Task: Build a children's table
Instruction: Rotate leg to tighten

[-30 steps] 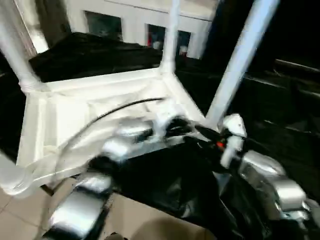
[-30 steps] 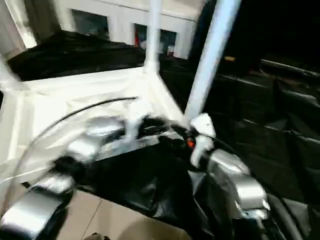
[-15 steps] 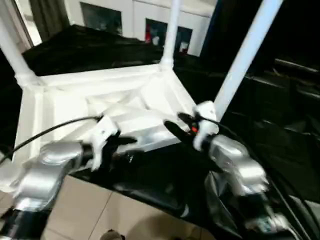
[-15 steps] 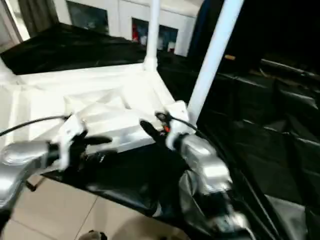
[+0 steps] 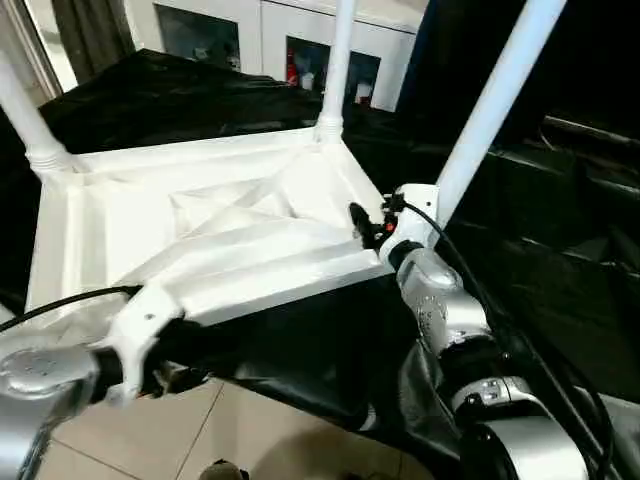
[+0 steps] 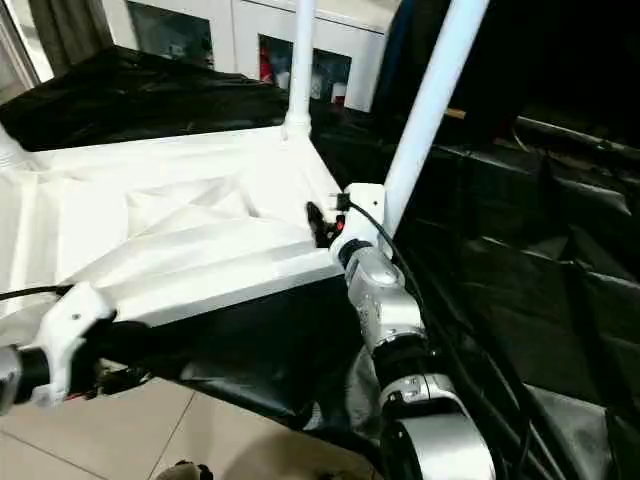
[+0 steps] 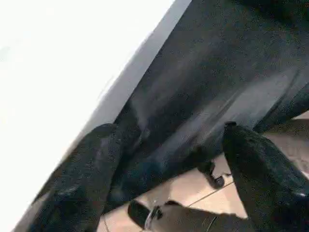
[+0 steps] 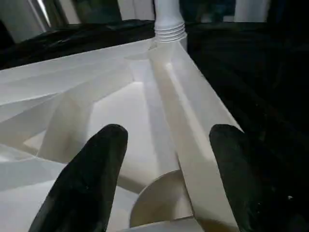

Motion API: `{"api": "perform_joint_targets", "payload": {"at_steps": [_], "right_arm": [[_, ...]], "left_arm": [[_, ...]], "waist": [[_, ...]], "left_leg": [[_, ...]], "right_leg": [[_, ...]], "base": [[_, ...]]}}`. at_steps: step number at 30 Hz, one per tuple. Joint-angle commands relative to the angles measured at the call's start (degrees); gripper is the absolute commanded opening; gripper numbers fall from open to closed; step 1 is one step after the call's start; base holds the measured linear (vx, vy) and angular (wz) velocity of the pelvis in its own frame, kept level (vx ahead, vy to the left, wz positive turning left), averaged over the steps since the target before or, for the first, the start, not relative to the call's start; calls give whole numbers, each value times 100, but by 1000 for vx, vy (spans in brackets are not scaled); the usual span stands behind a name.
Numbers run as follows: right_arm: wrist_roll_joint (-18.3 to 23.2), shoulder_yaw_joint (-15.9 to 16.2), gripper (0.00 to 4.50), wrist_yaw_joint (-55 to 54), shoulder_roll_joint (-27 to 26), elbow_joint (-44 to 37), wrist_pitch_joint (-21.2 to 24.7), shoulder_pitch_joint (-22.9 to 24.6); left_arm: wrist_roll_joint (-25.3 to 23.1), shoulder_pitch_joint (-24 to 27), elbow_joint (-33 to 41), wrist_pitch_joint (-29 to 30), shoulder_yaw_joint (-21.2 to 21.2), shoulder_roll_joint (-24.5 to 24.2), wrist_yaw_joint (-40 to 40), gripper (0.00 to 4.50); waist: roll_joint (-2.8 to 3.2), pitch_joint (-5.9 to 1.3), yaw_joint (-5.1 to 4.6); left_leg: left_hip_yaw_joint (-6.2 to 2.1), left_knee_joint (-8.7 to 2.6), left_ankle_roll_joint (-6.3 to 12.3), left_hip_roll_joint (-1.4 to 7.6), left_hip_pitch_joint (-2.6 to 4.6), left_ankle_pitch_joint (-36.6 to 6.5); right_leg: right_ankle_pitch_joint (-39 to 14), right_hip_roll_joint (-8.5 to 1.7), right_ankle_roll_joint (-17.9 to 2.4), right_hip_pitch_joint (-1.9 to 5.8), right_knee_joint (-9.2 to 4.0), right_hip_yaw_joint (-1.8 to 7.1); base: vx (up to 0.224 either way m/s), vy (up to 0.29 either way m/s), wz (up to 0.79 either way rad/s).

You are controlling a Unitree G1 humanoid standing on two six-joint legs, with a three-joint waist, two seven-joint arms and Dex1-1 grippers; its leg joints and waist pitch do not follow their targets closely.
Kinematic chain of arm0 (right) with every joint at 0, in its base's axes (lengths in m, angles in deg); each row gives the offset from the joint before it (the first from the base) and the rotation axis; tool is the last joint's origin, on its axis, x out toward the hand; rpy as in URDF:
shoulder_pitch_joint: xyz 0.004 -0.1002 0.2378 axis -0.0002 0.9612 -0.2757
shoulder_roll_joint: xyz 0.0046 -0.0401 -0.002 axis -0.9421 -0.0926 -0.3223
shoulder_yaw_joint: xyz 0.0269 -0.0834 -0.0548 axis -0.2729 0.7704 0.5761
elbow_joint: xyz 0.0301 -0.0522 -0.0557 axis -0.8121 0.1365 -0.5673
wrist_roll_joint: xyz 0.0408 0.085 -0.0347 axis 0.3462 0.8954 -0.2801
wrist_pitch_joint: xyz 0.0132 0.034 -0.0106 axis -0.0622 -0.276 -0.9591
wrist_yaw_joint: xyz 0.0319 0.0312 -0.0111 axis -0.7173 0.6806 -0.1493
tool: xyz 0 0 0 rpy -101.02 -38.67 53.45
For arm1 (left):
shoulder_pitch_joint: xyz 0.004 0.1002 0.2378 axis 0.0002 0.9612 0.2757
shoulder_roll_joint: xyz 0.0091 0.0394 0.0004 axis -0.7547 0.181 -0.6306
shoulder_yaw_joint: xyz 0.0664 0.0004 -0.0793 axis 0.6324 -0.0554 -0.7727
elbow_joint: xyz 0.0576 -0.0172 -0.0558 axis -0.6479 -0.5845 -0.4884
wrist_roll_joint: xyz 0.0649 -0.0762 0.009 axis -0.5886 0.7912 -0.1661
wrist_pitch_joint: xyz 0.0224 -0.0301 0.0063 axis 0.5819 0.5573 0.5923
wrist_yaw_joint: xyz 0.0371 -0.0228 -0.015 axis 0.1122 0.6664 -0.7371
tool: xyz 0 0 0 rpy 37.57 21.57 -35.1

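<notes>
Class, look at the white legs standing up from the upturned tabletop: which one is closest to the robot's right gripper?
The thick leg at the near right corner, rising right beside the right gripper. The other legs stand at the other corners.

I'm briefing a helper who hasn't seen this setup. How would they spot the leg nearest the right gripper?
Find the white tabletop lying underside up on the black sheet. At its corner beside the right gripper a white leg rises. It leans to the right and looks thickest.
</notes>
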Motion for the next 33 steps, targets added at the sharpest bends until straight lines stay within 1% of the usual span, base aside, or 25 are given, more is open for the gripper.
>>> {"api": "perform_joint_targets", "payload": {"at_steps": [1, 2, 3, 5, 6, 8, 10, 11, 12, 13, 14, 15, 17, 18, 19, 21, 22, 24, 26, 27, 29, 30, 31, 32, 33], "right_arm": [[-68, -413, 308, -328, 244, 292, -215, -118], [-56, -507, 308, -437, 320, 428, -287, -177], [-37, -588, 308, -533, 403, 535, -331, -224], [30, -715, 308, -663, 582, 750, -435, -312], [65, -771, 308, -712, 682, 849, -486, -352], [126, -908, 308, -792, 936, 1042, -566, -430], [143, -955, 308, -800, 1014, 1092, -588, -450], [160, -1044, 308, -800, 1199, 1227, -653, -507], [160, -1044, 308, -800, 1199, 1227, -653, -507], [183, -1151, 308, -769, 1467, 1384, -706, -581], [186, -1179, 308, -758, 1538, 1442, -727, -609], [176, -1204, 308, -744, 1657, 1508, -742, -639], [166, -1248, 308, -723, 1857, 1669, -798, -712], [163, -1265, 308, -714, 1926, 1728, -820, -739], [152, -1310, 308, -695, 2110, 1872, -876, -801], [149, -1343, 308, -651, 2268, 1986, -903, -853], [150, -1350, 308, -631, 2310, 2024, -912, -870], [172, -1298, 308, -247, 2343, 1990, -870, -860], [171, -1117, 308, 415, 2251, 1788, -739, -730], [160, -1092, 308, 461, 2239, 1789, -742, -725], [82, -875, 308, 808, 2140, 1562, -693, -520], [44, -689, 308, 1080, 2040, 1344, -635, -309], [44, -689, 308, 1080, 2040, 1344, -635, -309], [92, -616, 308, 1222, 1941, 1144, -554, -139], [173, -616, 342, 1180, 1853, 910, -441, 29]], "left_arm": [[-186, 112, -20, 29, -203, -133, -326, 413], [-227, 136, -31, 16, -216, -156, -425, 413], [-255, 144, -47, -22, -226, -170, -478, 430], [-298, 150, -54, -86, -232, -173, -552, 444], [-315, 145, -53, -120, -234, -167, -580, 448], [-330, 116, -71, -203, -247, -153, -634, 448], [-322, 101, -78, -249, -255, -140, -650, 448], [-245, 52, -80, -329, -293, -103, -693, 448], [-245, 52, -80, -329, -293, -103, -693, 448], [-72, -22, -37, -416, -392, -33, -687, 448], [-17, -38, -21, -436, -421, -16, -685, 448], [77, -44, 33, -515, -465, -10, -604, 448], [249, -33, 138, -618, -550, -5, -454, 448], [315, -27, 176, -637, -583, -5, -400, 448], [520, 30, 277, -635, -695, -30, -232, 448], [643, 146, 275, -673, -848, -139, -78, 448], [664, 184, 259, -700, -897, -180, -44, 448], [736, 320, 115, -827, -1217, -333, 109, 448], [882, 363, -92, -974, -1690, -438, 221, 448], [907, 348, -116, -975, -1726, -440, 215, 448], [1087, 145, -232, -1025, -2004, -323, 120, 448], [1328, -90, -315, -1059, -2220, -183, 50, 448], [1328, -90, -315, -1059, -2220, -183, 50, 448], [1576, -311, -349, -1053, -2342, -27, -47, 448], [1722, -470, -345, -1052, -2309, 155, -165, 450]], "waist": [[185, -353, -46], [177, -354, -28], [180, -347, -15], [178, -344, 29], [181, -348, 46], [179, -365, 78], [172, -368, 97], [168, -377, 99], [168, -377, 99], [172, -379, 102], [168, -389, 122], [144, -382, 119], [130, -382, 109], [129, -382, 111], [118, -382, 106], [115, -375, 101], [94, -381, 78], [82, -374, 46], [65, -365, -13], [77, -369, -16], [105, -356, -37], [72, -357, -48], [88, -362, -27], [58, -365, -33], [71, -368, -18]], "left_leg": [[-2, -391, -261, 84, 177, -1591], [1, -389, -262, 84, 179, -1610], [6, -388, -264, 83, 194, -1648], [36, -365, -250, 86, 244, -1777], [30, -366, -264, 87, 240, -1806], [31, -358, -274, 84, 225, -1749], [22, -355, -282, 79, 193, -1741], [12, -352, -286, 76, 179, -1731], [12, -352, -286, 76, 179, -1731], [7, -342, -299, 70, 171, -1748], [18, -324, -289, 69, 196, -1744], [22, -317, -262, 63, 166, -1707], [3, -315, -261, 59, 114, -1638], [8, -306, -258, 60, 124, -1673], [10, -293, -242, 54, 121, -1678], [13, -284, -206, 51, 108, -1649], [10, -281, -169, 43, 73, -1610], [19, -266, -103, 43, 71, -1608], [4, -273, -11, 39, 33, -1675], [-4, -274, -16, 44, 37, -1643], [-7, -276, -35, 61, 81, -1664], [-10, -281, -32, 63, 71, -1676], [-13, -287, -54, 72, 80, -1660], [-17, -292, -50, 72, 73, -1628], [-16, -288, -60, 76, 88, -1618]], "right_leg": [[-883, -140, -800, 173, -347, 197], [-904, -141, -809, 166, -346, 197], [-951, -135, -804, 150, -359, 197], [-1058, -124, -784, 108, -384, 209], [-1139, -126, -771, 114, -386, 205], [-1116, -131, -741, 127, -373, 204], [-1161, -135, -715, 145, -370, 197], [-1157, -140, -699, 160, -361, 192], [-1157, -140, -699, 160, -361, 192], [-1158, -142, -719, 163, -355, 183], [-1108, -134, -759, 151, -359, 180], [-1051, -132, -771, 164, -352, 184], [-1064, -142, -765, 202, -335, 169], [-1098, -148, -772, 189, -339, 171], [-1123, -144, -779, 192, -336, 168], [-1086, -140, -797, 192, -334, 169], [-1065, -137, -801, 218, -326, 165], [-1099, -132, -790, 205, -332, 172], [-1273, -133, -789, 226, -356, 169], [-1265, -135, -798, 228, -346, 168], [-1178, -125, -907, 196, -349, 177], [-1185, -125, -937, 205, -345, 174], [-1165, -146, -979, 214, -343, 183], [-1119, -140, -1018, 227, -330, 181], [-1111, -149, -1035, 218, -323, 183]], "base": [[0, 0, 0], [0, 0, 0], [0, 0, 0], [0, 0, 0], [0, 0, 0], [0, 0, 0], [0, 0, 0], [0, 0, 0], [0, 0, 0], [0, 0, 0], [0, 0, 0], [0, 0, 0], [0, 0, 0], [0, 0, 0], [0, 0, 0], [0, 0, 0], [0, 0, 0], [0, 0, 0], [0, 0, 0], [0, 0, 0], [0, 0, 0], [0, 0, 0], [0, 0, 0], [0, 0, 0], [0, 0, 0]]}}
